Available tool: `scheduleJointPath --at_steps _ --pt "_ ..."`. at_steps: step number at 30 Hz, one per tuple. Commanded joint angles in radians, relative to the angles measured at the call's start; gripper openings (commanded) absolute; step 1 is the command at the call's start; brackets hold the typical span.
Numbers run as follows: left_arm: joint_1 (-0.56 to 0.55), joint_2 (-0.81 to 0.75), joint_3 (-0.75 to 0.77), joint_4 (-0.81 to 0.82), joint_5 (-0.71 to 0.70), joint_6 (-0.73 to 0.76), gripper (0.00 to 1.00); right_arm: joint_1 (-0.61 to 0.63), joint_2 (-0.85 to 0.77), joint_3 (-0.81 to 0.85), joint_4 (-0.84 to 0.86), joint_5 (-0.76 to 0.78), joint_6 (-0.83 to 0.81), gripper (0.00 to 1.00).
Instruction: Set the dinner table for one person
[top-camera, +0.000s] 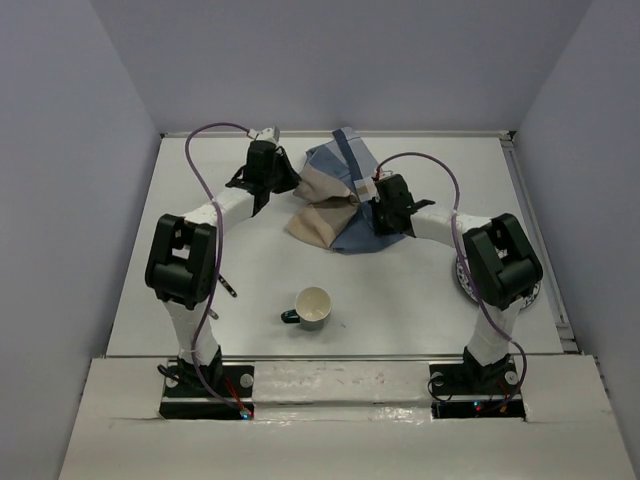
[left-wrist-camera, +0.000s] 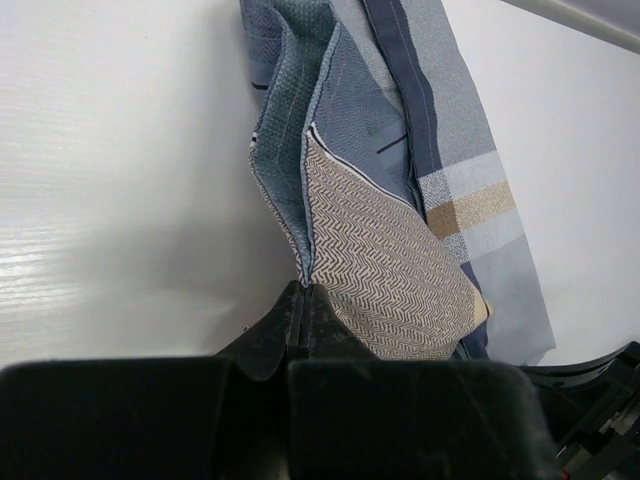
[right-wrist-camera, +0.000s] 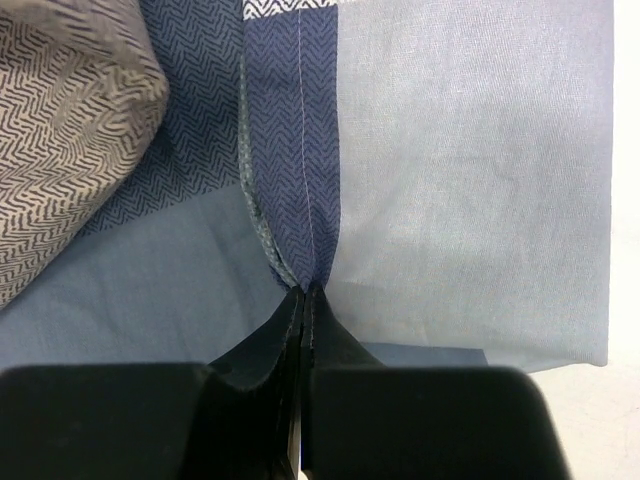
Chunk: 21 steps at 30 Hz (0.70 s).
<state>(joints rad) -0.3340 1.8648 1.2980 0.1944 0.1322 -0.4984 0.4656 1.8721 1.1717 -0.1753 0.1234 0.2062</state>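
Note:
On the white dinner table (top-camera: 400, 310), a blue-and-tan patchwork placemat (top-camera: 335, 195) lies crumpled at the back middle. My left gripper (top-camera: 285, 183) is at the cloth's left edge. In the left wrist view it (left-wrist-camera: 303, 288) is shut on a raised fold of the placemat (left-wrist-camera: 380, 240), where teal and tan herringbone patches meet. My right gripper (top-camera: 378, 218) is at the cloth's right side. The right wrist view shows it (right-wrist-camera: 305, 292) shut on a pinched dark blue seam of the placemat (right-wrist-camera: 450, 180).
A pale cup (top-camera: 314, 307) with a dark handle stands near the front middle. A plate (top-camera: 463, 283) with a blue patterned rim lies at the right, mostly hidden under my right arm. A thin utensil (top-camera: 229, 289) pokes out beside the left arm. Walls enclose the table.

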Motion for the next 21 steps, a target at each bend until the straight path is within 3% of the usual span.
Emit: scheduleJointPath --at_steps 1,5,13,18,21 --pt "0.085 -0.079 0.024 0.023 0.033 -0.017 0.0 0.008 -0.086 0.06 0.013 0.01 0.027 0.0" --pt "0.182 -0.134 0.034 0.004 0.023 -0.02 0.0 -0.037 -0.186 0.095 0.016 0.044 0.048 0.0" --pt "0.412 -0.23 -0.071 0.034 0.067 -0.094 0.0 -0.319 -0.355 0.082 0.022 -0.017 0.142 0.0" --pt "0.47 -0.224 -0.147 0.045 0.051 -0.078 0.0 -0.442 -0.305 0.066 0.046 -0.103 0.193 0.0" --pt "0.492 -0.175 -0.109 0.037 0.053 -0.055 0.0 -0.481 -0.225 0.105 0.039 -0.168 0.191 0.0"
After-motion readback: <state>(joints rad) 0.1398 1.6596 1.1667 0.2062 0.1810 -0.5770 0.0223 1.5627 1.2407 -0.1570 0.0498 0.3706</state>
